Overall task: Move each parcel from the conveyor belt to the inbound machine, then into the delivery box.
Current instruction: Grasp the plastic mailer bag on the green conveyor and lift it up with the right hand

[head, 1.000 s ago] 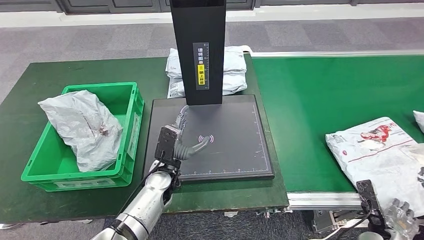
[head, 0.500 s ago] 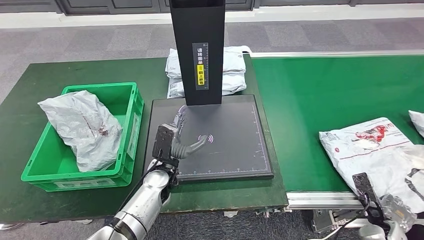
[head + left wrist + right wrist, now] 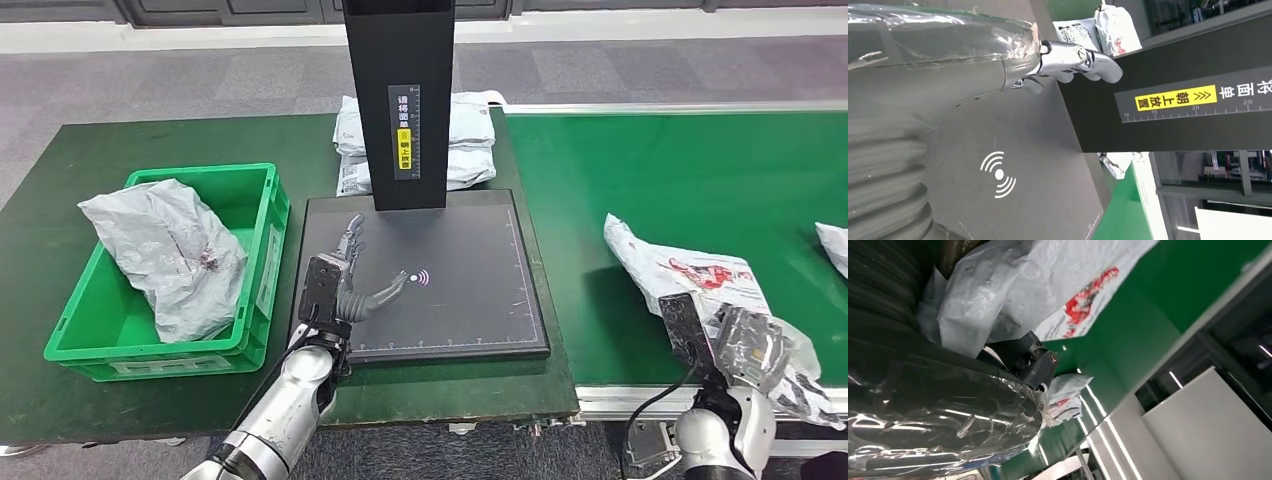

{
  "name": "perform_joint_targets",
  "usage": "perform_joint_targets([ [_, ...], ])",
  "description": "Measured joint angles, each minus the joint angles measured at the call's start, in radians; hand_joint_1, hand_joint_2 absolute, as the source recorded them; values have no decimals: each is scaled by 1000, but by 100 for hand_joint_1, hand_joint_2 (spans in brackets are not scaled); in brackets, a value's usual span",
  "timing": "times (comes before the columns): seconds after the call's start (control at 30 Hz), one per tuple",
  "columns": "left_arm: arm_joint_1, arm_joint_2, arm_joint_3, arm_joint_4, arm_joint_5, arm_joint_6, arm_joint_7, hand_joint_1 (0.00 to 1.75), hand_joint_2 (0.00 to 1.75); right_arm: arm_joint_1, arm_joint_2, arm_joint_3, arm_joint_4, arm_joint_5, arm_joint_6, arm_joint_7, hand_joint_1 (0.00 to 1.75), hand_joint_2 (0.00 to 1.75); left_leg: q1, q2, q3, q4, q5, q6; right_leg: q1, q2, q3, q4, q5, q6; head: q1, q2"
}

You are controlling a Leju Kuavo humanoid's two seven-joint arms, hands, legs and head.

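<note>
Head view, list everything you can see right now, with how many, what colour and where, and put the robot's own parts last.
Held parcel: one, white with red print, lifted above the conveyor belt's near side, in the right hand's grip.
Edge parcel: one, white, at the belt's far right.
Binned parcel: one, grey, inside the delivery box.
Stacked parcels: a pile, white-grey, behind the inbound machine.
Delivery box: one, green, on the table's left.
Inbound machine: one, black pad with upright column, centre.
Conveyor belt: one, green, right.
Left hand: silver-grey, fingers apart over the pad.
Right hand: dark, holding the held parcel.
</note>
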Motion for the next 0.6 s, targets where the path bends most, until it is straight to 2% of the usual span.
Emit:
perform_joint_targets([
  [0.17, 0, 2, 6, -1, -2, -1, -1, 0, 175, 6, 4, 34, -51, -40, 3, -40, 175, 175, 0, 0, -1, 0, 0, 0, 0, 0, 0, 0, 0, 0, 0, 0],
  [0.27, -3, 0, 6, 2, -11, -9, -8, 0, 175, -40, 9, 84, -68, -162, 82, -109, 175, 175, 0, 3, -7, 0, 0, 0, 0, 2, -1, 0, 0, 0, 0, 0],
  [0.4, -37, -24, 6, 30, -17, -15, -21, 0, 175, -216, 34, 201, -21, -273, 180, -106, 175, 175, 0, 7, -7, 0, 3, -2, 0, 6, -6, 0, 4, -1, 0, 0],
  [0.5, -76, -45, 6, 63, -8, 1, -26, 0, 175, -372, 82, 300, 79, -321, 205, -118, 175, 175, 1, 6, -6, 0, 9, -2, 0, 6, -9, 1, 9, -1, 0, 0],
  [0.6, -112, -55, 6, 92, 14, 37, -32, 0, 175, -475, 141, 420, 171, -365, 248, -155, 175, 175, 2, 5, -6, 0, 10, -3, 1, 6, -10, 1, 9, -2, 0, 0],
])
